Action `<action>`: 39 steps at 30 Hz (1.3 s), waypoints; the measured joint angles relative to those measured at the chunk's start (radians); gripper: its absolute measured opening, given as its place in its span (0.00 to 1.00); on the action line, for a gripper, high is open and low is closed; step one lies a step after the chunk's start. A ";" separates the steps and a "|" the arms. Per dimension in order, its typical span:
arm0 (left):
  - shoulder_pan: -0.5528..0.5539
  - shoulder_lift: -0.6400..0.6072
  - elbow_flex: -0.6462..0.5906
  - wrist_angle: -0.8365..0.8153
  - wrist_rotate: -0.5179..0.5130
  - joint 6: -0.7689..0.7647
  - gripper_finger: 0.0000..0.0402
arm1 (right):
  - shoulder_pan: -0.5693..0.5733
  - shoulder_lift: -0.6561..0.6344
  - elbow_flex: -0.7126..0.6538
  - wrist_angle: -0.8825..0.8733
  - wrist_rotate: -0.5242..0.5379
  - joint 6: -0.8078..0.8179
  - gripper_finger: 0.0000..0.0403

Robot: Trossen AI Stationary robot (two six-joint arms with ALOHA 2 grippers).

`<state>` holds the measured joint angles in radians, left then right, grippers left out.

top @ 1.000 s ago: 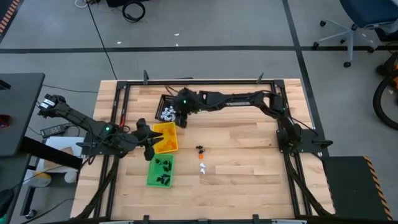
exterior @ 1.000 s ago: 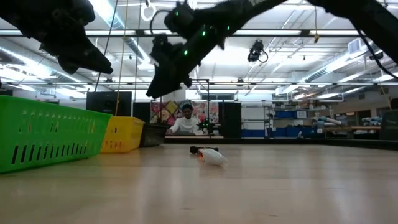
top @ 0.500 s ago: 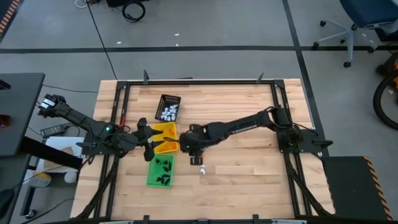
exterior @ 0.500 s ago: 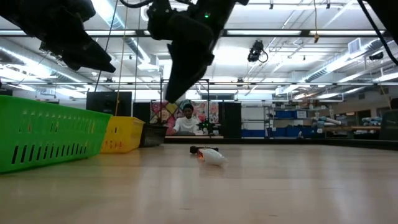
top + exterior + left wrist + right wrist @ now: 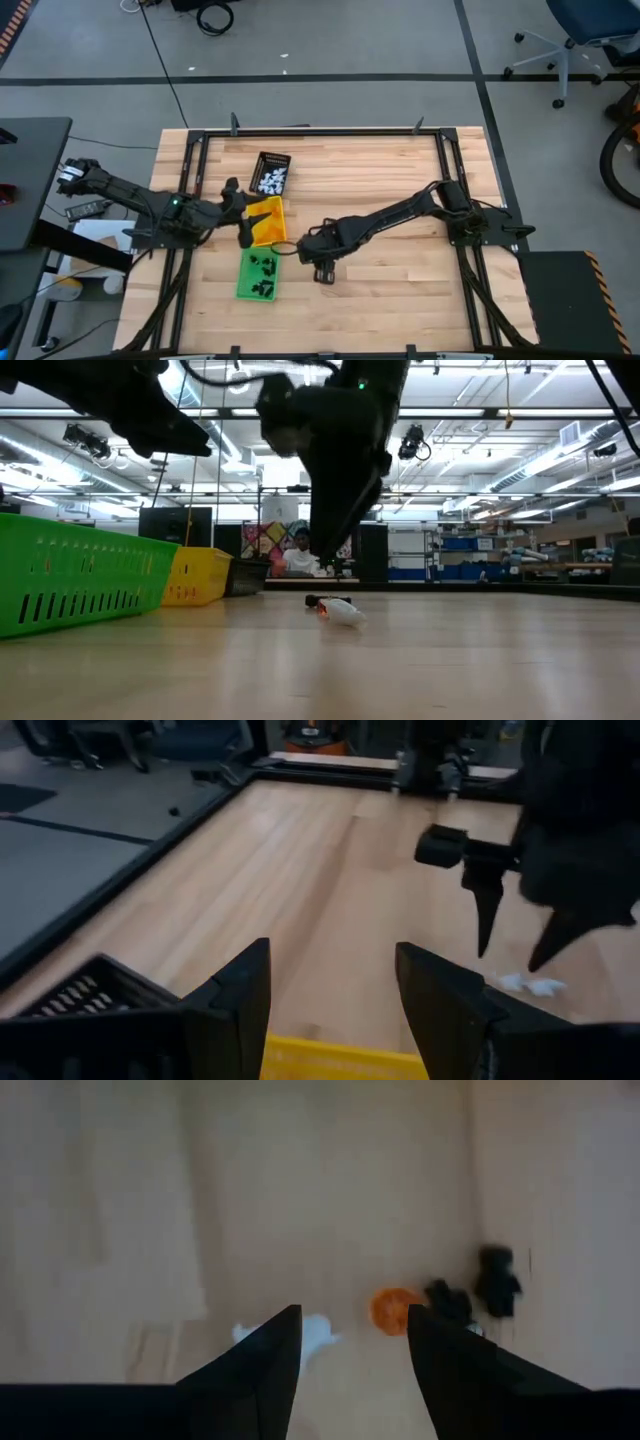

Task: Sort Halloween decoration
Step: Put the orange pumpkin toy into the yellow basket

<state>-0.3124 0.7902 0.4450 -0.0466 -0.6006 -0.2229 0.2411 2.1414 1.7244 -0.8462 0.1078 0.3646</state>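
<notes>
The wooden table [image 5: 400,190] carries a green tray [image 5: 258,275], a yellow tray [image 5: 264,220] and a black tray [image 5: 271,172]. The left gripper [image 5: 330,995] hangs open and empty over the yellow tray. The right gripper [image 5: 350,1342], fingers parted and empty, hovers above loose white [image 5: 318,1330], orange [image 5: 392,1310] and black trinkets [image 5: 497,1285] mid-table.

Three trays are counted on the worktop [image 5: 400,180]: one black tray [image 5: 271,172], one yellow tray [image 5: 266,220], one green tray [image 5: 258,275]. Loose trinkets are seen past the right claw [image 5: 350,1380]: one white trinket [image 5: 318,1330], one orange trinket [image 5: 395,1309], two black trinkets [image 5: 497,1283].
</notes>
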 joint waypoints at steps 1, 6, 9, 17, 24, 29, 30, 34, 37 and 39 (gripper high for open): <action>0.012 0.000 0.000 0.005 0.000 0.007 0.47 | -0.004 0.000 -0.007 0.001 -0.002 0.056 0.46; 0.063 0.000 0.000 0.037 0.002 0.010 0.47 | -0.008 0.000 -0.026 -0.002 0.033 0.299 0.46; 0.087 0.000 0.000 0.042 0.028 0.010 0.47 | -0.012 0.001 -0.027 -0.016 0.034 0.385 0.46; 0.121 0.002 0.000 0.044 0.083 0.010 0.47 | 0.007 0.002 -0.027 -0.024 0.075 0.436 0.48; 0.119 0.002 0.000 0.046 0.086 0.007 0.47 | 0.006 0.082 0.014 -0.068 0.048 0.439 0.48; 0.119 0.002 0.000 0.053 0.123 0.002 0.47 | 0.010 0.136 0.084 -0.125 0.047 0.419 0.48; 0.119 0.002 0.000 0.051 0.126 0.002 0.47 | 0.009 0.145 0.090 -0.134 0.047 0.415 0.48; 0.118 0.002 0.000 0.051 0.132 0.002 0.47 | 0.003 0.154 0.093 -0.121 0.056 0.400 0.48; 0.119 0.002 0.000 0.049 0.139 0.002 0.47 | -0.003 0.159 0.093 -0.105 0.037 0.374 0.48; 0.119 0.002 0.000 0.033 0.161 0.002 0.47 | -0.004 0.159 0.105 -0.112 0.024 0.311 0.48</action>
<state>-0.1936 0.7921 0.4446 -0.0141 -0.4396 -0.2211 0.2371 2.3005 1.8291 -0.9584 0.1315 0.6761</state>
